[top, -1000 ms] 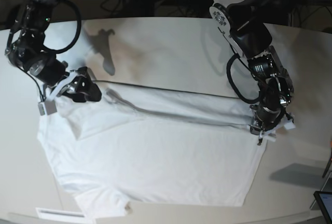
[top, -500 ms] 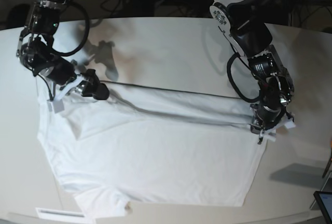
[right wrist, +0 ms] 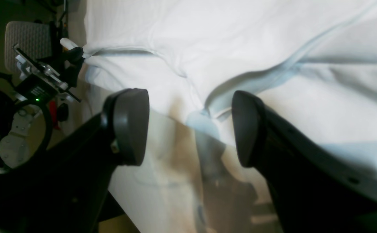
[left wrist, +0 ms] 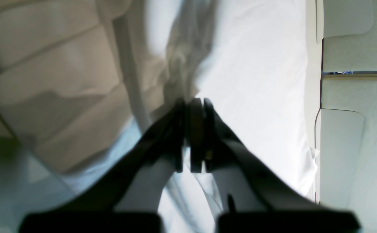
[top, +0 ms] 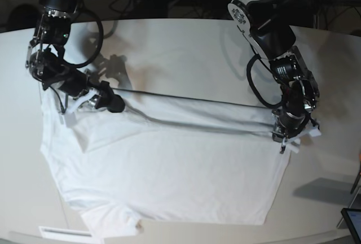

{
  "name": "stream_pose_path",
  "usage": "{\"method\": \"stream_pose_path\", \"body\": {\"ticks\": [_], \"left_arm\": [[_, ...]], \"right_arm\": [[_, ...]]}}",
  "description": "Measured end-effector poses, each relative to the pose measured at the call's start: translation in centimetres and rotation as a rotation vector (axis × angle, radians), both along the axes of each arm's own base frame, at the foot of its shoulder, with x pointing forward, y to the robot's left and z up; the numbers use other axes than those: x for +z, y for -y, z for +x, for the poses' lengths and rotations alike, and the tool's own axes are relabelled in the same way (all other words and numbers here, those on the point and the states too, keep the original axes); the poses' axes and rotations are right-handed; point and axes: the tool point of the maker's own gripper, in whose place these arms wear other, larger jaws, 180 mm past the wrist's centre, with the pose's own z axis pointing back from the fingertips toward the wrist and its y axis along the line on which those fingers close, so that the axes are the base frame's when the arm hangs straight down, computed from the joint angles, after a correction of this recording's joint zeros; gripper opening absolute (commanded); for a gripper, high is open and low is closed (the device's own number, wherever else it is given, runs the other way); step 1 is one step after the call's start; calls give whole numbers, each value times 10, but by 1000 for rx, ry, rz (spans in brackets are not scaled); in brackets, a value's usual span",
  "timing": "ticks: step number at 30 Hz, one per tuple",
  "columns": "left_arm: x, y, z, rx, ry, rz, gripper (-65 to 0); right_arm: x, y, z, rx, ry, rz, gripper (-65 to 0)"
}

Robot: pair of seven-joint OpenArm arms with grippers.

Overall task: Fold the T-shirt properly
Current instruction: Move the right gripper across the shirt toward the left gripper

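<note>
The left gripper [left wrist: 191,136], two black fingers seen from its own wrist camera, has its jaws pressed together, with a thin layer of the plain white, soft cotton T-shirt [top: 169,165] apparently pinched between them; the tips are blurred and very close to the lens, so the exact edge held is hard to make out. In the base view this gripper [top: 287,134] sits at the shirt's right corner, on the folded top edge.

The right gripper [right wrist: 190,124] has its two dark rounded pads [right wrist: 132,126] spread wide apart with nothing between them. Through the gap the wrist camera shows a hemmed fold of cloth and bare table beneath. In the base view this gripper [top: 110,101] is at the shirt's upper left, by the fold line; whether its tips touch the cloth cannot be told.

The T-shirt lies spread on the smooth white tabletop [top: 186,52], its far edge folded over into a long straight band running between the two grippers, with one short sleeve at the lower left.

No brand, print or readable writing shows on the shirt or arms. A small white strip [top: 65,232] lies at the table's near edge, its marking too small to read. The bottom of the shirt lies short of the table's near edge.
</note>
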Motion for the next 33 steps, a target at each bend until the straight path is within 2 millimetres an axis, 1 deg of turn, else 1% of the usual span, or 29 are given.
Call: {"method": "stream_pose_path", "body": {"ticks": [6, 7, 8, 10, 13, 15, 17, 20, 22, 24, 28, 30, 33], "left_arm": [[1, 0, 0, 0, 1, 0, -650], [1, 0, 1, 0, 2, 1, -650], [1, 0, 1, 0, 3, 1, -650], [3, -1, 2, 0, 7, 3, -650], [10, -3, 2, 2, 23, 16, -650], [15, -4, 3, 2, 34, 23, -650], [21, -6, 4, 5, 46, 33, -650], [26, -8, 5, 7, 59, 42, -650], [27, -10, 5, 9, 59, 46, -650], [26, -11, 3, 5, 54, 53, -650], [20, -13, -3, 9, 40, 56, -650], [19, -13, -4, 8, 37, 55, -650], [18, -14, -5, 8, 35, 55, -650]], "right_arm": [[7, 1, 9, 0, 24, -2, -266], [8, 0, 10, 1, 26, -1, -268], [9, 1, 11, 0, 28, -1, -286], [8, 0, 13, -1, 23, 12, -344], [0, -3, 15, -2, -5, 29, -472], [-2, -6, 16, 3, -14, 39, -567], [-3, -7, 19, 7, -16, 43, -643], [3, -11, 25, 29, 2, 35, -646], [8, -21, 30, 72, 17, 24, -647], [15, -30, 36, 98, 36, 28, -647], [23, -42, 44, 137, 59, 18, -647], [31, -46, 50, 154, 79, 13, -647], [47, -47, 65, 156, 124, 11, -647]]}}
